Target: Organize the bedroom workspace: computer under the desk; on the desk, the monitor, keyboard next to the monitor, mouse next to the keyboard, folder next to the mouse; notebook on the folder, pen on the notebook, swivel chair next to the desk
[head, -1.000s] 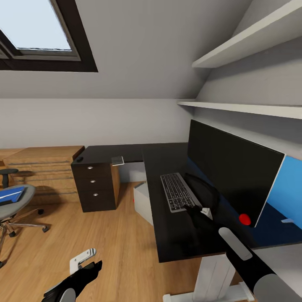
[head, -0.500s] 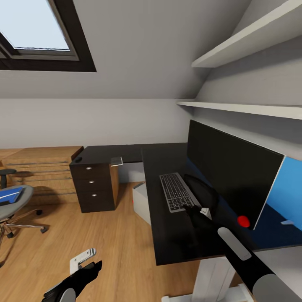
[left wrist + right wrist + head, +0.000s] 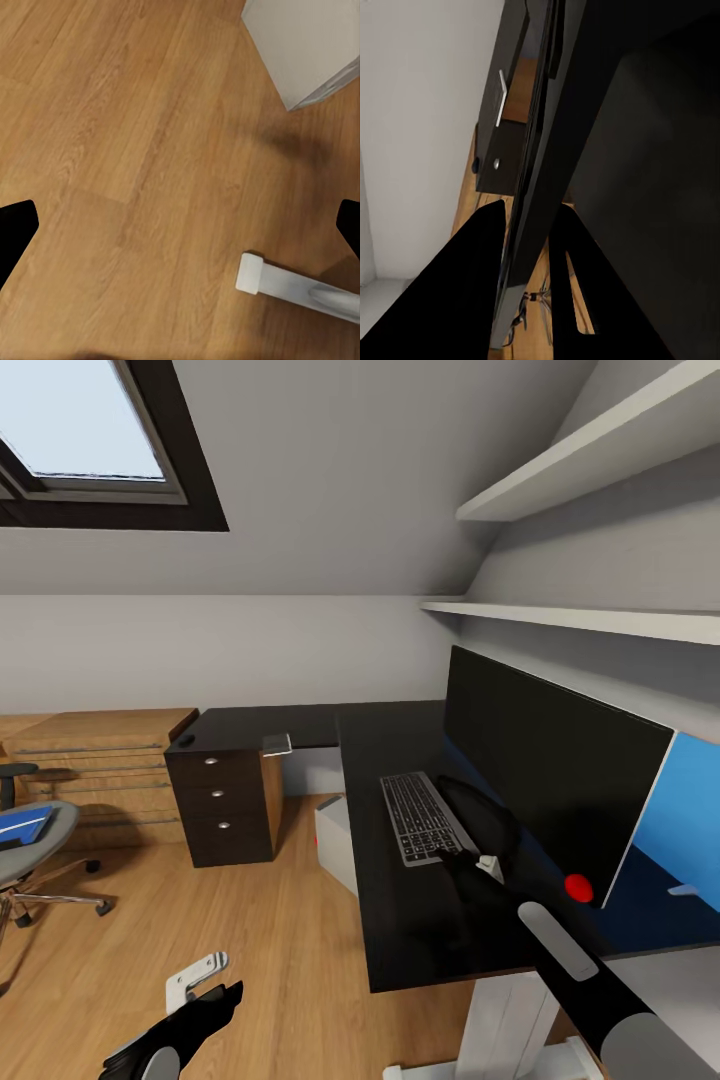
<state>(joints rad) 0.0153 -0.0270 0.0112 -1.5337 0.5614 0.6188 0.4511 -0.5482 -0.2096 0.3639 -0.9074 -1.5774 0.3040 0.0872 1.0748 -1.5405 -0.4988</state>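
Keyboard (image 3: 423, 818) between monitor (image 3: 550, 780) and desk (image 3: 400, 920) edge.

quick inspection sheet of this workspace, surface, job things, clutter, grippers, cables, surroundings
surface: long black L-shaped desk, bare at its near end
job's things: wide black-fronted monitor upright on the desk; slim dark grey keyboard held up above the desk; pale grey box computer on the floor by the desk edge; bright blue folder on the grey swivel chair
clutter: small dark item on the far desk corner, too small to tell
grippers: right gripper closed on the keyboard's edge; left gripper open over the floor
cables: nothing seen
surroundings: wooden floor, skylight, white shelves
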